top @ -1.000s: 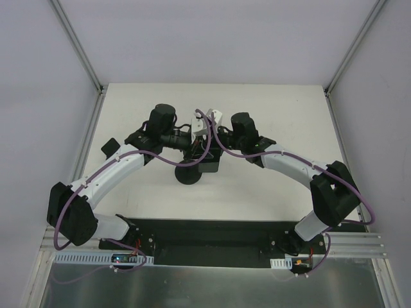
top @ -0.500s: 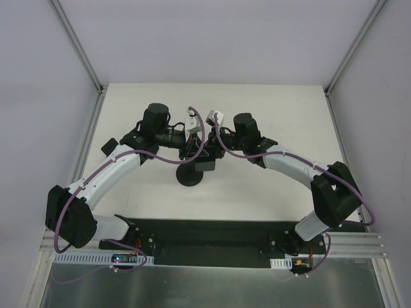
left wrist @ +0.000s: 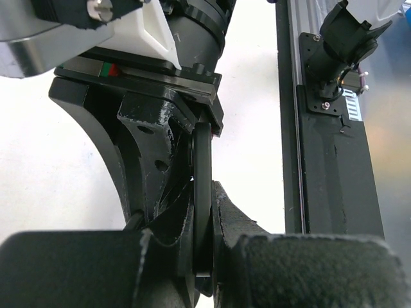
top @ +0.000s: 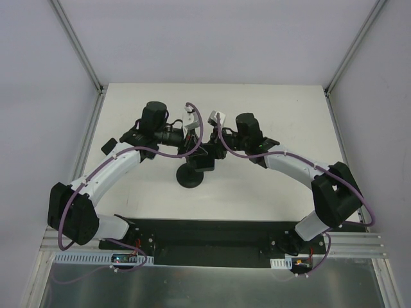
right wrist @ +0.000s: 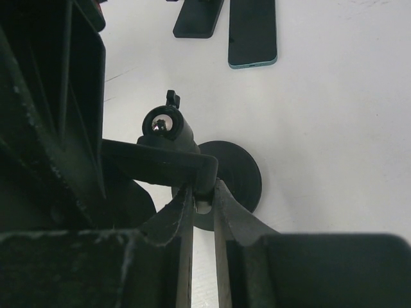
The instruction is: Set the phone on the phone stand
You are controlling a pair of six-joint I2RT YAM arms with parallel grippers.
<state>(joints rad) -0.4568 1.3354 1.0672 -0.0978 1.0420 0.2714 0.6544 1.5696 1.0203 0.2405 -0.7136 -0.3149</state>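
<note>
Both hands crept slightly left above the stand (right wrist: pixel 239 172); left hand (left wrist: pixel 204 247) and right hand (right wrist: pixel 200 215) both clench the stand's holder (edge-on); phone best lowered level onto its top, released gently.

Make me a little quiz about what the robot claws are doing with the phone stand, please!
1. True or false: the left claw is empty.
2. The phone stand has a base that is: A) square, B) round, C) triangular.
3. In the right wrist view, how many flat slabs lie on the table beyond the stand?

Key:
1. False. It is pinching the phone stand's holder, seen edge-on.
2. B.
3. Two.
</note>
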